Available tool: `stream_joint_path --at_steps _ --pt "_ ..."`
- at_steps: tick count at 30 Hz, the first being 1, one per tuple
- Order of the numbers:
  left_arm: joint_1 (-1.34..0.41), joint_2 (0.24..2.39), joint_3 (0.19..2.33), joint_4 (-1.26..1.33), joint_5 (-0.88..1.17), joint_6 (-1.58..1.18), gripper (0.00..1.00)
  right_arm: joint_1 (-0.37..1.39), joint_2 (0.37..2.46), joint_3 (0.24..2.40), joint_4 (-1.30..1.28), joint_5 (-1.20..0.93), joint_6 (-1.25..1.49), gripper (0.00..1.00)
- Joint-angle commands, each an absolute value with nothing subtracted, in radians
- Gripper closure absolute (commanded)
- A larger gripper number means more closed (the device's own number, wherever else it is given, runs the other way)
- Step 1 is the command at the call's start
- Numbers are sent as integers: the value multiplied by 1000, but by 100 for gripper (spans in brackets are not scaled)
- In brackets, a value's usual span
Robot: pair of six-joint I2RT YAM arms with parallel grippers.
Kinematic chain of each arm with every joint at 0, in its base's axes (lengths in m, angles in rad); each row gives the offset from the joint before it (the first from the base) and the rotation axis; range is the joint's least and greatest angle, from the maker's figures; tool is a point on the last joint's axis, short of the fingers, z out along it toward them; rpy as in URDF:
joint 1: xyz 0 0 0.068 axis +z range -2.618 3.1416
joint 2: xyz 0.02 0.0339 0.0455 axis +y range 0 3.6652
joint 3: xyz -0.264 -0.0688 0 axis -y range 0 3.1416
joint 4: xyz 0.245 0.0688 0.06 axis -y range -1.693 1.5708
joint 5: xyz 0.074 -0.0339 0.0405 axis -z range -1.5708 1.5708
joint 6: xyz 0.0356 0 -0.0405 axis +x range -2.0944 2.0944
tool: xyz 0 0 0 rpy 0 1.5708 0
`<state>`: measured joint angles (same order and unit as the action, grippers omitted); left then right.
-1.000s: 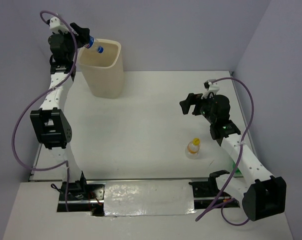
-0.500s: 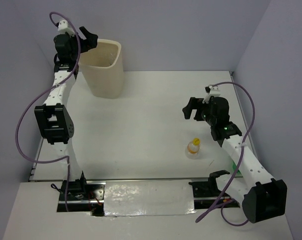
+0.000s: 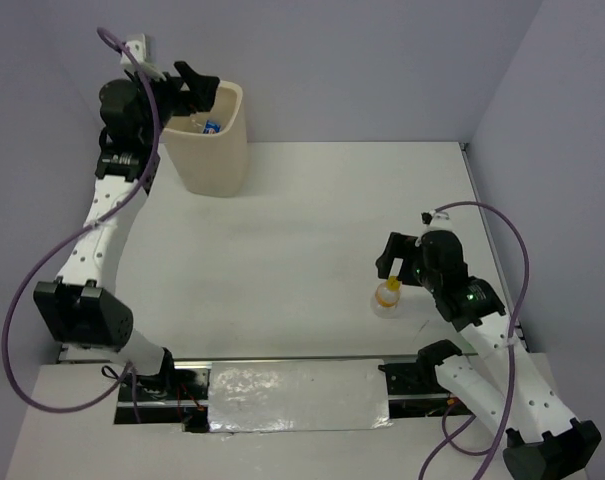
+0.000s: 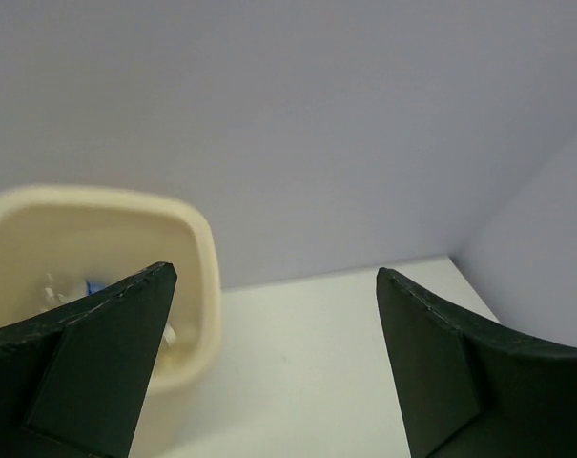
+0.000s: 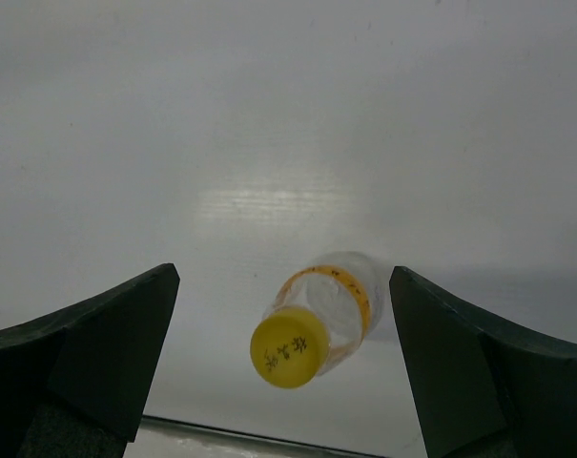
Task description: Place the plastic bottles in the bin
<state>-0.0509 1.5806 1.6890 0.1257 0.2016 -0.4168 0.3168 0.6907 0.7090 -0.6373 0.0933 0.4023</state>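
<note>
From above, the left gripper (image 3: 190,86) hangs spread and empty at the rim of the bin (image 3: 214,160), with a bottle lying inside. The left wrist view confirms wide, empty jaws there. The right wrist view shows the right gripper (image 5: 283,275) open above the yellow-capped bottle (image 5: 312,329), which stands on the table (image 5: 269,114) and looks like the last one left.

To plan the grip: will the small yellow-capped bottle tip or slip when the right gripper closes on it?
The bottle stands upright and seems empty, so it is probably light and may tip if touched on one side first. Its clear wall may dent when squeezed. Its round body would likely roll if toppled.
</note>
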Motion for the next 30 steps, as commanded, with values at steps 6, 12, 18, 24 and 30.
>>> stream_joint_path --at_steps 6,12,18,24,30 --pt "-147 1254 1177 209 206 -449 1 472 702 644 -719 247 525 8" --pt "-212 1051 915 203 156 -463 1 488 715 621 -686 265 560 34" --pt "-219 971 787 176 202 -420 1 489 716 623 -693 287 565 52" --pt "-235 977 736 222 480 -247 1 491 721 647 -707 295 548 66" --pt "-371 1018 689 354 708 -129 1 491 698 709 -619 69 440 77"
